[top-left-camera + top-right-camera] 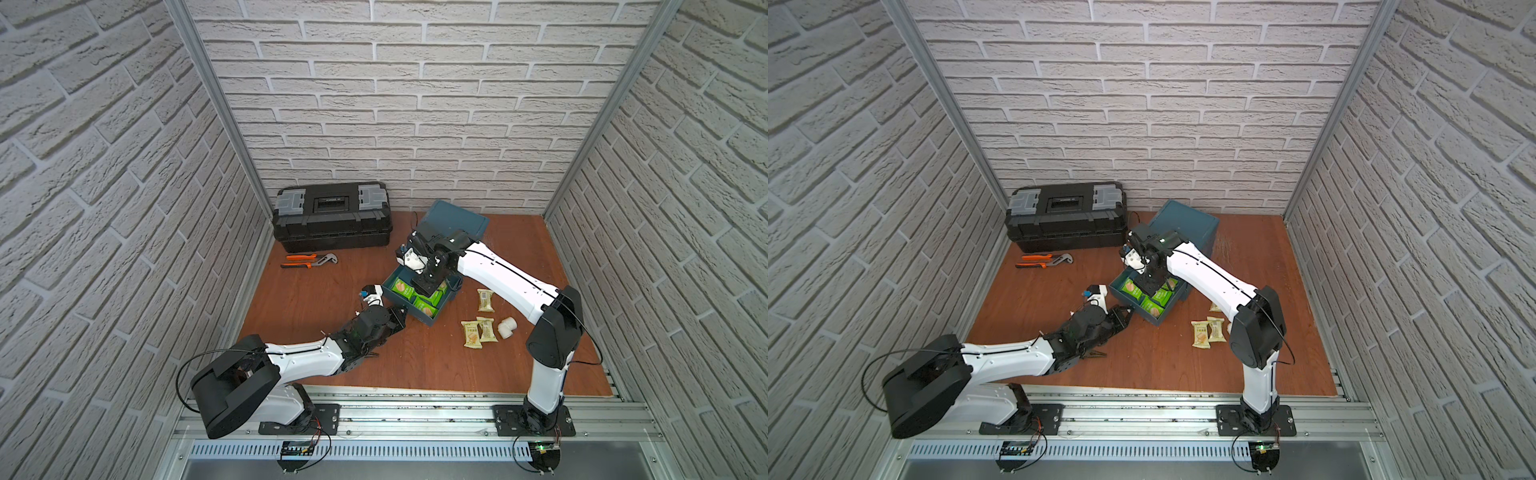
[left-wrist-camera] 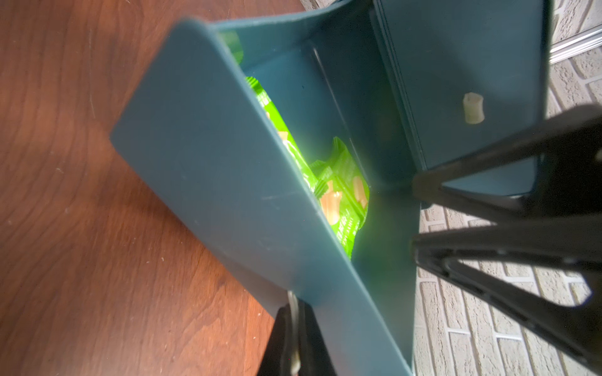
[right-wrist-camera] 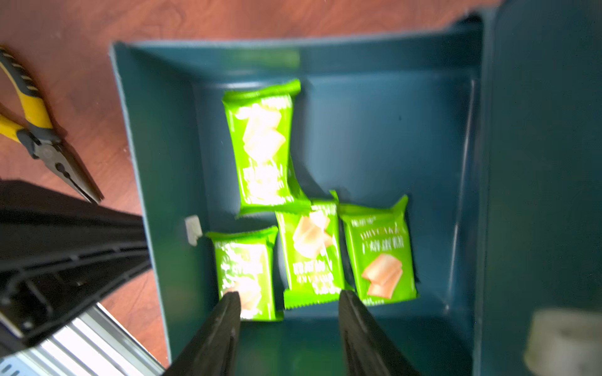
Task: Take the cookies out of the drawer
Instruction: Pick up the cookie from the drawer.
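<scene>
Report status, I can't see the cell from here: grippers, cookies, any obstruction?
Left gripper shut on drawer front. Right gripper open, above four green cookies in drawer. Three cream cookies out on table. Nothing blocking the packets.

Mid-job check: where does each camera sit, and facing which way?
Both top views: high over the base rail, looking down on the table; left arm and right arm show.
Left wrist: low outside the drawer, facing across it; left claw shows.
Right wrist: above the drawer, facing down at green cookies; open right claw shows.
Shared: drawer, green cookies.
</scene>
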Robot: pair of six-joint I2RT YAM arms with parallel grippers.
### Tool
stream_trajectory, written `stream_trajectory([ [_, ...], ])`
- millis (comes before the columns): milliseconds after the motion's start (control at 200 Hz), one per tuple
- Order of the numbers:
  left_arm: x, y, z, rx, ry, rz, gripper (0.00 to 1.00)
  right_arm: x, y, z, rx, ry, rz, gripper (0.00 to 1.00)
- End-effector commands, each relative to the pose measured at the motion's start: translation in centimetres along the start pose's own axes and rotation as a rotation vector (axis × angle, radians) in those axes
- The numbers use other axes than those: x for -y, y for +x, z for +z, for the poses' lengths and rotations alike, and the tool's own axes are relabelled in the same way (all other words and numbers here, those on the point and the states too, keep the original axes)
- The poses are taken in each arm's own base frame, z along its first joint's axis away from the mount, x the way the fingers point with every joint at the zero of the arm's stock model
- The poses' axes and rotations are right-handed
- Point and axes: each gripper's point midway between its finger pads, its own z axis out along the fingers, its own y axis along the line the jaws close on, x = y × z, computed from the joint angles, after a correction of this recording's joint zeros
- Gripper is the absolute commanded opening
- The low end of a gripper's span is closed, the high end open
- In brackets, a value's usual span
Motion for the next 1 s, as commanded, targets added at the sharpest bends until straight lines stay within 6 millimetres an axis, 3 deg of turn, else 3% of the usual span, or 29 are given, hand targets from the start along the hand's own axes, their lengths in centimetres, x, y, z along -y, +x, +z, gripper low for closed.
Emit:
stream_trajectory([
  [0, -0.3, -0.1, -0.1, 0.018, -0.004, 0.028, 0.00, -0.6, -2.4, 0.2, 0.061, -0.003, -0.014, 0.57],
  [95, -0.3, -0.2, -0.2, 0.019, -0.006, 0.031, 0.00, -0.5, -3.4, 0.3, 0.075, 0.013, -0.031, 0.60],
  [120, -0.3, -0.2, -0.2, 0.020, -0.007, 0.032, 0.00, -0.6, -3.4, 1.6, 0.047, 0.014, -0.040, 0.61],
  [265, -0.3, -0.1, -0.2, 0.016, -0.011, 0.033, 0.00, -0.6, -4.1, 3.0, 0.034, 0.023, -0.072, 0.64],
  [435, -0.3, -0.2, -0.2, 0.016, -0.014, 0.033, 0.00, -0.8, -4.3, 5.0, -0.001, 0.010, -0.101, 0.66],
  [650, -0.4, -0.2, -0.2, 0.019, -0.019, 0.035, 0.00, -2.1, -4.5, 6.2, -0.009, -0.065, -0.137, 0.69],
  [995, -0.3, -0.3, -0.2, 0.021, -0.019, 0.034, 0.00, 0.3, -4.0, 8.0, -0.074, 0.068, -0.131, 0.59],
])
